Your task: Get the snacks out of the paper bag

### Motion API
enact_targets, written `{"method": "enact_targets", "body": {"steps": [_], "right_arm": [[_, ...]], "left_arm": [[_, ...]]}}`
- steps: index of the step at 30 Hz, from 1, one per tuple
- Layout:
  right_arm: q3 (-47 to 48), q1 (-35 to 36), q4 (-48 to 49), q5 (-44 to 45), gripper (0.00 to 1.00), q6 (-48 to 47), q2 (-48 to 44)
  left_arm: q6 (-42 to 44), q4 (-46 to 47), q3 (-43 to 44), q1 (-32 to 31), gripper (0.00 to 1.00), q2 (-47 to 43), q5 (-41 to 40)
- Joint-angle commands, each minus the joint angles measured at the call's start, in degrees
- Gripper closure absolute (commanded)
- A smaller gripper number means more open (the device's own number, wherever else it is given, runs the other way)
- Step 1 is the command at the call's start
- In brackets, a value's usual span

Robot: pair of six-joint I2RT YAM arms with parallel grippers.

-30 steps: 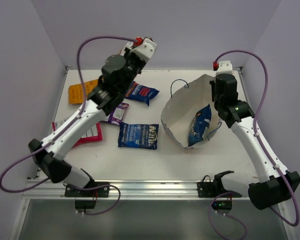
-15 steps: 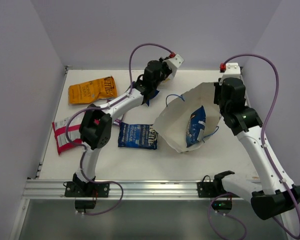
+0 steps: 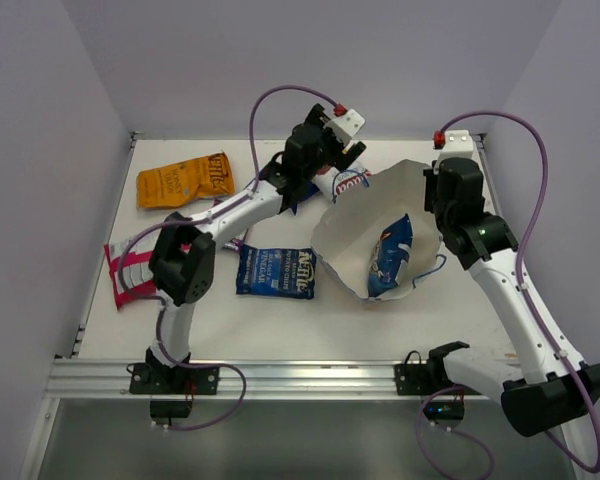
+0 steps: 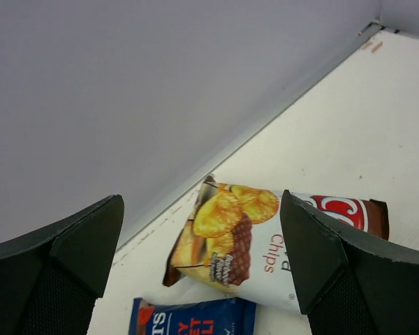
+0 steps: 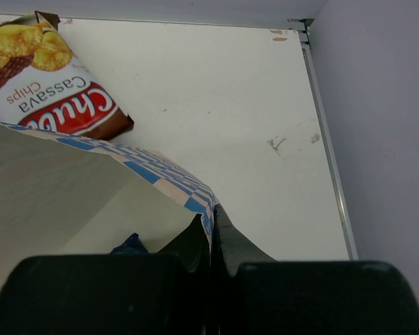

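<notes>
The tan paper bag (image 3: 345, 225) lies open on its side right of centre, with a dark blue packet (image 3: 390, 252) inside. My right gripper (image 5: 213, 225) is shut on the bag's blue-checkered rim (image 5: 160, 174); from above, that right gripper (image 3: 435, 195) sits at the bag's right edge. My left gripper (image 4: 202, 258) hangs open above the brown-and-white chip bag (image 4: 255, 234), not touching it. The chip bag (image 3: 351, 181) lies on the table behind the paper bag, and the left gripper (image 3: 340, 158) is just over it. It also appears in the right wrist view, the chip bag (image 5: 52, 84).
An orange packet (image 3: 185, 180) lies at the back left and a magenta one (image 3: 130, 272) at the left edge. One dark blue packet (image 3: 275, 272) is at centre and another (image 4: 195, 317) lies by the chip bag. The back wall stands close behind the left gripper.
My left arm swung right along the back to beside the paper bag and its gripper opened. The chip bag now lies free on the table. The right gripper kept its grip.
</notes>
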Motion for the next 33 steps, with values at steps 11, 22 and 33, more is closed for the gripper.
{"method": "enact_targets", "body": {"steps": [11,22,33], "right_arm": [[5.6,-0.2,0.6,1.1,1.0,-0.4,2.0],[7.7,-0.2,0.1,0.9,1.0,0.3,1.2],[7.3,-0.2,0.1,-1.2,1.0,0.7,-0.5]], "left_arm": [[-22.0,-23.4,-1.1,-15.9,0.0,-32.6,-18.0],[-38.2,-31.0,-4.1,-28.3,0.07,-27.8,-15.9],[-42.8,-35.2,-1.2,-29.6,0.0,-15.4,-25.7]]}}
